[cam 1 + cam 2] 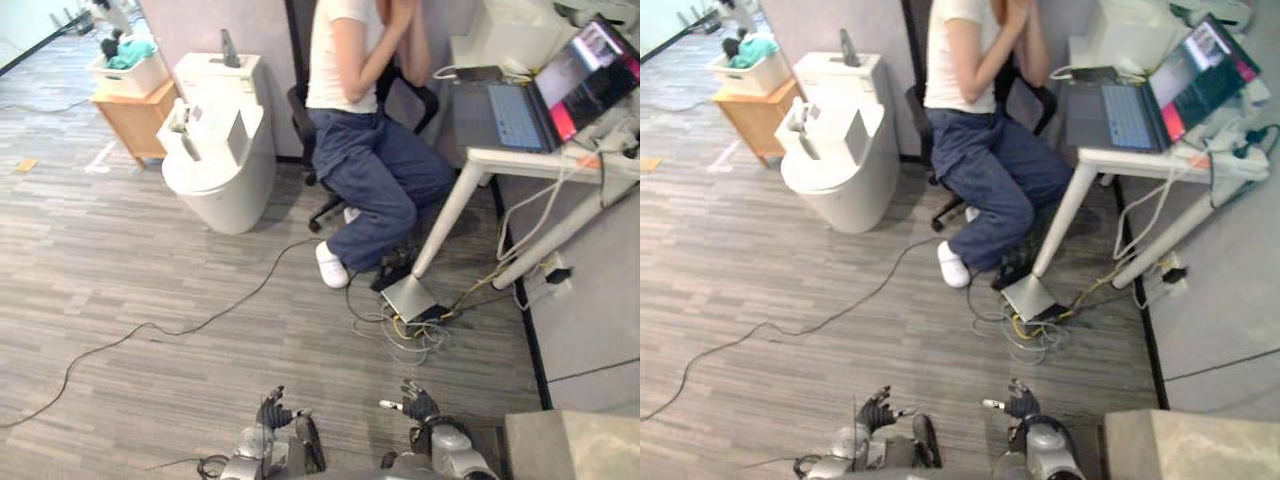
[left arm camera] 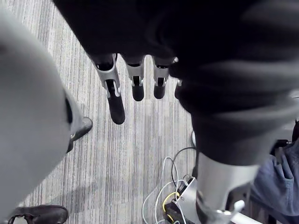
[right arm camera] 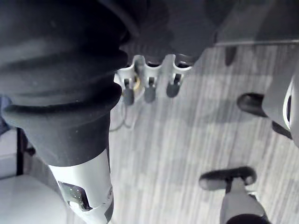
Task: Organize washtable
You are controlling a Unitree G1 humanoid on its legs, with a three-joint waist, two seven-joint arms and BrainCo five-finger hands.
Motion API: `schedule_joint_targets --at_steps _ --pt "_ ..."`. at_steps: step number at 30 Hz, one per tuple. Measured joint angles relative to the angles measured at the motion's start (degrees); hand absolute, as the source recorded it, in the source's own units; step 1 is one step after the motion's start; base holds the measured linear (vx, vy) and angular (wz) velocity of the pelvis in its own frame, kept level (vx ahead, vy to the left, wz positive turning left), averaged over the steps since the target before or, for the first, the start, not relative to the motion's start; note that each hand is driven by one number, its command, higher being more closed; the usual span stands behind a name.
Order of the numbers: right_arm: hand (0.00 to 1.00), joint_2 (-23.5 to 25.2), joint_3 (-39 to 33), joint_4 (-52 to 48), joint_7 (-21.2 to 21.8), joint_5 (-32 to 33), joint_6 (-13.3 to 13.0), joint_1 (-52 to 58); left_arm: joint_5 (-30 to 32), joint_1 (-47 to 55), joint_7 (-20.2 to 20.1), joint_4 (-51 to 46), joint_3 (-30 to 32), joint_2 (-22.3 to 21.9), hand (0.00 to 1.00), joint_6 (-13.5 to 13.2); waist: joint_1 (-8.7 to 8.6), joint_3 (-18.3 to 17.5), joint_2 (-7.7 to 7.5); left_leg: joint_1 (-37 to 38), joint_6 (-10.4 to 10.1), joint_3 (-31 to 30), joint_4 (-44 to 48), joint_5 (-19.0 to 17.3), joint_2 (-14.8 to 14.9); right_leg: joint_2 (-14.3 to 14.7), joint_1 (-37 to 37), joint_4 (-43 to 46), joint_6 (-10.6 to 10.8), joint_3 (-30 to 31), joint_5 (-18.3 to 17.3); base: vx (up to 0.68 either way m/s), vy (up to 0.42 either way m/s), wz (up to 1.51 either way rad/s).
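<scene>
Hands low over the floor [image 1: 150, 280]: left hand [image 1: 272, 412], right hand [image 1: 420, 405].
We see the fingers of the 2 loosely spread, gripping nothing (a grey counter corner [image 1: 570, 440] sits just beside the right hand); we cannot tell whether it is the washtable.

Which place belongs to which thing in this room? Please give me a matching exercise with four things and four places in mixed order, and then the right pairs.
Things
1. laptop
2. white bin
3. person
4. toilet

Places
A. standing on the floor, beside the wooden cabinet
B. seated on the black chair
C. open on the white desk
D. on top of the wooden cabinet

Right pairs: 1-C, 2-D, 3-B, 4-A.
</scene>
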Motion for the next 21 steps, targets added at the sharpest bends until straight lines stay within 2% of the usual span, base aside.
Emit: schedule_joint_targets --at_steps 2,4,8,9,11,12,13,15,17,18,19,21 --pt "0.0 0.1 -0.1 0.1 0.0 0.1 0.0 0.1 0.1 -0.2 0.0 0.0 -0.2 0.0 0.0 0.0 -0.4 0.4 -0.64 0.5 0.7 1.6 -0.1 -0.4 -0.6 -1.4 0.9 -0.4 0.7 -1.6 -0.4 0.09 0.082 0.63" --pt "0.0 0.4 -0.1 0.4 -0.1 0.1 0.1 0.1 0.2 0.0 -0.1 0.1 -0.3 0.6 0.0 0.1 -0.37 0.3 -1.0 2.0 2.6 -1.5 -4.5 2.5 -4.5 -2.9 2.5 -1.9 1.0 -2.7 0.8 0.17 0.146 0.73" --pt "0.0 2.1 -0.1 0.6 0.1 0.0 0.1 0.2 0.2 0.4 -1.0 0.8 -0.3 2.0 0.0 0.2 -0.47 0.3 -1.39 4.8 3.1 -5.6 -8.3 3.8 -7.0 -3.1 5.9 -3.1 1.1 -4.5 3.4 0.12 0.051 0.62" --pt "0.0 2.4 -0.1 0.9 0.1 0.0 0.1 -0.2 0.2 0.5 -1.2 1.0 -0.4 2.4 0.0 0.2 -0.43 0.4 -1.61 5.4 3.2 -7.2 -8.5 3.5 -7.5 -3.4 6.2 -0.6 2.0 -5.0 4.1 0.11 0.031 0.64" --pt "0.0 2.3 -0.3 1.0 0.3 -0.1 0.0 -0.7 0.2 0.7 -1.2 1.1 -0.5 2.4 0.0 0.2 -1.28 0.6 -1.25 6.2 3.3 -10.8 -9.3 3.4 -7.7 -5.7 1.1 12.6 1.9 -3.7 3.6 0.1 0.045 0.86" --pt "0.0 2.5 -1.2 0.9 0.3 -0.1 0.0 -0.1 0.2 0.4 -1.2 1.3 -1.1 2.3 0.0 0.3 -2.22 0.9 -0.77 6.3 3.3 -13.9 -9.1 3.0 -7.7 -4.9 -2.8 19.8 1.1 1.0 -0.8 0.1 0.036 1.2" --pt "0.0 2.1 -1.3 0.8 0.3 -0.1 0.1 0.5 0.2 0.1 -1.3 1.4 -1.9 2.2 0.0 0.5 -1.94 1.0 -0.69 7.1 3.0 -15.9 -9.3 2.9 -7.7 -3.1 -6.1 21.7 0.3 5.7 -3.6 0.11 0.038 1.13" --pt "0.0 1.6 -1.3 0.3 0.3 0.0 0.3 0.6 0.2 0.1 -1.3 1.5 -2.0 1.9 0.0 0.5 -1.56 1.2 -0.48 8.2 2.8 -18.4 -9.8 2.8 -7.8 -1.6 -10.0 21.5 0.6 9.3 -4.9 0.13 0.023 0.72" --pt "0.0 0.9 -1.3 -0.8 0.3 0.1 0.0 0.9 0.2 -0.1 -1.2 2.2 -2.0 1.8 0.0 0.5 -2.22 1.4 -0.08 9.2 1.9 -22.5 -9.7 2.1 -7.9 0.4 -15.2 18.6 1.5 15.5 -4.8 0.11 -0.011 1.07" --pt "0.0 0.7 -1.3 -1.2 0.3 0.1 -0.1 1.0 0.2 0.1 -1.2 2.2 -1.7 1.9 0.0 0.5 -2.36 1.5 -0.1 9.9 1.2 -24.6 -9.7 1.5 -8.0 1.9 -17.1 15.7 3.1 20.4 -3.7 0.12 -0.075 1.13" --pt "0.0 0.6 -1.3 -1.5 0.3 0.2 -0.1 1.1 0.2 0.1 -1.2 2.2 -1.5 2.0 0.0 0.5 -2.4 1.5 -0.18 10.1 0.9 -25.7 -9.8 1.2 -8.2 2.2 -17.4 14.2 3.7 22.2 -3.1 0.16 -0.123 1.18" --pt "0.0 0.6 -1.2 -2.5 0.3 0.2 -0.1 2.0 0.3 0.4 -1.3 2.2 0.5 1.8 0.0 0.5 -2.63 1.4 -1.44 11.3 -0.1 -27.7 -9.4 -0.2 -9.2 0.5 -17.9 11.0 4.0 24.0 -1.2 0.21 -0.183 1.3"
